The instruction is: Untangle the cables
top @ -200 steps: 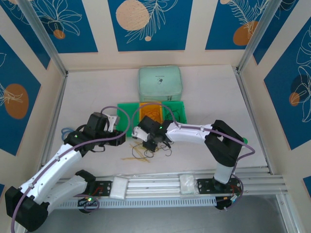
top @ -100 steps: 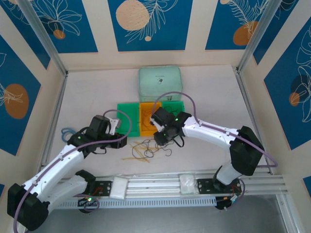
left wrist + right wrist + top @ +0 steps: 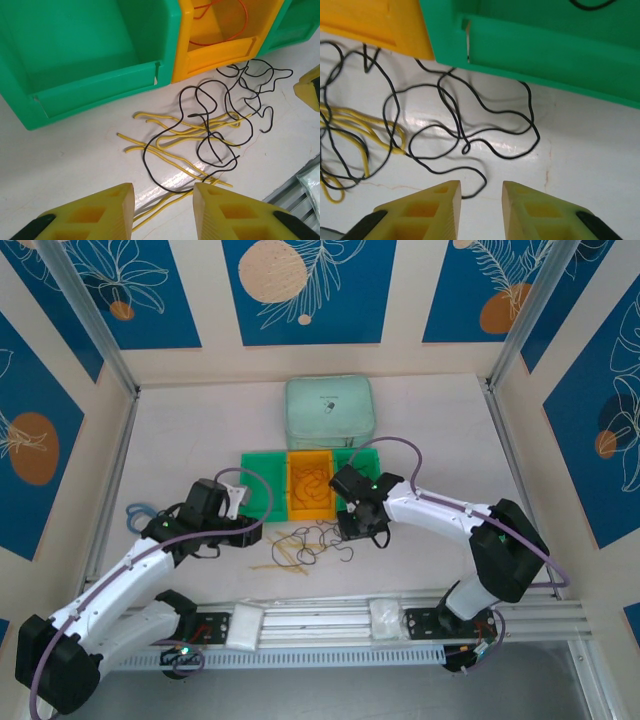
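A tangle of black cables and pale yellow cables lies on the white table in front of the bins. In the left wrist view the black cables loop over the yellow cables. An orange-red cable lies coiled in the orange bin. My left gripper is open at the tangle's left edge, holding nothing. My right gripper is open at its right edge, a black cable end lying just by its left finger.
A green bin stands left of the orange bin, another green bin right of it, with a black strand inside. A mint pouch lies behind. A blue loop lies far left. The metal rail runs along the near edge.
My right gripper swung right from over the tangle to its right edge and went from shut to open. The left arm barely moved.
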Robot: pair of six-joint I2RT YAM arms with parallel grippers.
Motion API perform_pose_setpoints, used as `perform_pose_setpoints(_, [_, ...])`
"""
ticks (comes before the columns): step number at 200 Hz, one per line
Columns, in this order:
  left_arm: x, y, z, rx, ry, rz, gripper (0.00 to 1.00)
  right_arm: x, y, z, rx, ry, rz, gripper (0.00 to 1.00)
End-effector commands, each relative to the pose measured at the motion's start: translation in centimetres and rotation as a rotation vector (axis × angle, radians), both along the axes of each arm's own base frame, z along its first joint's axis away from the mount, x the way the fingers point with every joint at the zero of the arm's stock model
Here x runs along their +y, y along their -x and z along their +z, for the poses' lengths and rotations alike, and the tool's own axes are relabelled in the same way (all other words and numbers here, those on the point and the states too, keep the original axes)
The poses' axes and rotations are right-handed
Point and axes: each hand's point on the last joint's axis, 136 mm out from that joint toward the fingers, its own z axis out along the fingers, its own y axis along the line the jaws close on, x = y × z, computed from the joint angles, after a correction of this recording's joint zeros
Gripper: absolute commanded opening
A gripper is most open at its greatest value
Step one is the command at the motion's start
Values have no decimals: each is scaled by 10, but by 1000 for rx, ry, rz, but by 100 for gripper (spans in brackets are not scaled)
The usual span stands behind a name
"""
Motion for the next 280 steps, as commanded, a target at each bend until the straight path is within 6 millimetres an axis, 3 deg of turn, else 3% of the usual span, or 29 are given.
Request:
perform_pose_setpoints(1, [-2, -3, 1, -18, 9, -15, 36, 4, -1, -4, 23, -58, -57, 29])
perform_pose_setpoints(84, [-3, -5, 1, -25, -1, -33, 36, 15, 6, -20, 69, -90, -108, 37])
perform_pose_setpoints(145, [-6, -7, -2, -17, -4, -48, 36, 15, -7, -30, 36, -63, -127, 37])
perform_pose_setpoints(172, [-6, -7, -3, -16, 1, -48, 36, 14, -11, -34, 23, -55, -129, 31])
perform_pose_setpoints(198, [-13, -6, -2, -15, 38, -63, 36, 13, -13, -34, -11, -54, -126, 17])
perform_pose_setpoints(230, [-29, -1, 5, -13, 131, -113, 36, 14, -12, -10, -104, -68, -80, 0])
perform_pose_setpoints(280, [-50, 4, 13, -52, 156, -180, 36, 10, -3, 71, -296, -111, 41, 0])
